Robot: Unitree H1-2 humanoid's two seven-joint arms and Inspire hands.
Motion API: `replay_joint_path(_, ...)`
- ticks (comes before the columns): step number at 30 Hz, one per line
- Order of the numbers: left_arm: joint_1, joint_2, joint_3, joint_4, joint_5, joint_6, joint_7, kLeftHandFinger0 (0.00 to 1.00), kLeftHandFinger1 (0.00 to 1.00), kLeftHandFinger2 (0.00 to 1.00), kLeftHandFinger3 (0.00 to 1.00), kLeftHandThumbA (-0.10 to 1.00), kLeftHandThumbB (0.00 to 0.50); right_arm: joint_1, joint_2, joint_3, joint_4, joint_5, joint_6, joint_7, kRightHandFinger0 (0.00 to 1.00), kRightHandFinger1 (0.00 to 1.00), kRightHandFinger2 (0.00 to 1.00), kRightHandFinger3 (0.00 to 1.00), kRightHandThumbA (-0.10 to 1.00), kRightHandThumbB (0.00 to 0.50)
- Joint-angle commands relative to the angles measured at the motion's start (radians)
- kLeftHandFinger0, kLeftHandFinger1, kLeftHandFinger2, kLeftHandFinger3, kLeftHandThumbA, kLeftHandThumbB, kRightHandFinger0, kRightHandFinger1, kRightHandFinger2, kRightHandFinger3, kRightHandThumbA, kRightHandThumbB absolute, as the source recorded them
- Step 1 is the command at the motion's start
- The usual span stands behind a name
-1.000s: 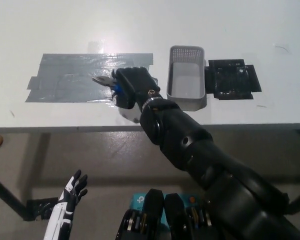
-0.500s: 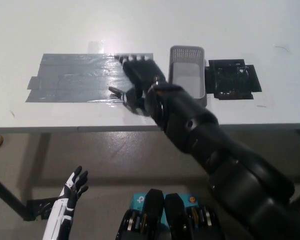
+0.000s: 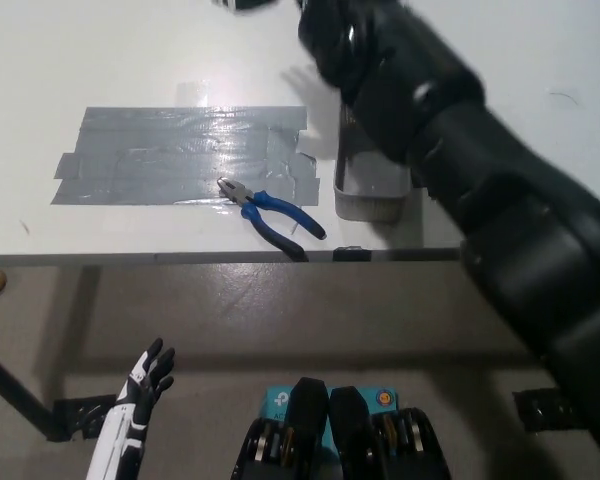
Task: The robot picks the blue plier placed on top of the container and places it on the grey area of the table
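Observation:
The blue-handled plier (image 3: 271, 212) lies flat on the white table, its metal jaws on the lower right edge of the grey taped area (image 3: 160, 155) and its handles reaching toward the table's front edge. My black right arm (image 3: 430, 120) is raised high over the table, crossing the grey container (image 3: 368, 195). Only a sliver of the right hand (image 3: 248, 4) shows at the top edge, far above the plier and holding nothing I can see. My white left hand (image 3: 145, 378) rests at lower left below the table, fingers spread.
The white table's front edge (image 3: 180, 258) runs across the middle of the picture, with floor below it. My arm hides most of the container's right side and whatever lies to its right.
The right hand has let go of the plier, which now lies at the grey area's edge. The arm has swung up and away toward the top of the picture.

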Motion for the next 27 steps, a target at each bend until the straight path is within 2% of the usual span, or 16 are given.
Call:
replay_joint_path(1,0.005,-0.002,0.003,-0.028,-0.006,-0.036,0.001,1.00,1.00,1.00,1.00,1.00,0.000,-0.055,-0.078,-0.040,-0.151,0.050,-0.072,0.053,1.00,1.00,1.00,1.00,0.81,0.282)
replay_joint_path(2,0.005,-0.003,0.005,-0.026,-0.006,-0.043,0.003,1.00,1.00,1.00,1.00,1.00,0.000,0.005,-0.135,-0.073,-0.329,0.087,-0.047,0.125,1.00,1.00,1.00,1.00,0.81,0.263)
replay_joint_path(4,0.002,-0.004,0.006,-0.025,0.004,-0.045,0.007,1.00,1.00,1.00,1.00,1.00,0.000,0.062,-0.180,-0.094,-0.483,0.108,-0.015,0.176,1.00,1.00,1.00,1.00,0.81,0.250)
replay_joint_path(9,0.010,-0.011,0.009,-0.034,-0.016,-0.033,0.004,1.00,1.00,1.00,1.00,1.00,0.000,0.322,-0.368,-0.188,-1.125,0.210,0.167,0.370,1.00,1.00,1.00,1.00,0.94,0.233)
replay_joint_path(12,-0.015,-0.012,0.013,-0.031,-0.026,-0.023,0.003,1.00,1.00,1.00,1.00,1.00,0.010,0.473,-0.463,-0.289,-1.454,0.324,0.290,0.421,1.00,1.00,1.00,1.00,0.96,0.254)
replay_joint_path(15,-0.038,-0.008,0.010,-0.027,-0.030,-0.020,-0.004,1.00,1.00,1.00,1.00,1.00,0.009,0.596,-0.539,-0.383,-1.622,0.451,0.328,0.419,1.00,1.00,1.00,1.00,0.97,0.260)
replay_joint_path(16,-0.039,-0.012,0.009,-0.022,-0.037,-0.027,-0.005,1.00,1.00,1.00,1.00,1.00,0.016,0.672,-0.560,-0.445,-1.725,0.510,0.393,0.406,1.00,1.00,1.00,1.00,0.97,0.274)
replay_joint_path(18,-0.050,-0.015,0.009,-0.008,-0.045,-0.034,-0.006,1.00,1.00,1.00,1.00,1.00,0.021,0.763,-0.581,-0.510,-1.835,0.573,0.458,0.382,1.00,1.00,1.00,1.00,0.98,0.271)
replay_joint_path(19,-0.058,-0.013,0.009,-0.006,-0.045,-0.028,-0.008,1.00,1.00,1.00,1.00,1.00,0.030,0.818,-0.586,-0.534,-1.882,0.597,0.464,0.361,1.00,1.00,1.00,1.00,0.98,0.242)
replay_joint_path(21,-0.093,-0.011,0.013,0.003,-0.045,-0.015,-0.008,1.00,1.00,1.00,1.00,1.00,0.024,0.894,-0.585,-0.557,-1.936,0.619,0.463,0.326,1.00,1.00,1.00,1.00,1.00,0.230)
replay_joint_path(23,-0.137,-0.017,0.017,0.014,-0.035,-0.008,0.002,1.00,1.00,1.00,1.00,1.00,0.001,0.962,-0.560,-0.579,-1.957,0.683,0.451,0.277,1.00,1.00,1.00,1.00,0.95,0.235)
replay_joint_path(27,-0.189,-0.020,0.023,0.029,-0.031,0.008,0.010,1.00,1.00,1.00,1.00,1.00,0.004,1.051,-0.527,-0.586,-1.964,0.712,0.418,0.221,1.00,1.00,1.00,1.00,0.94,0.212)
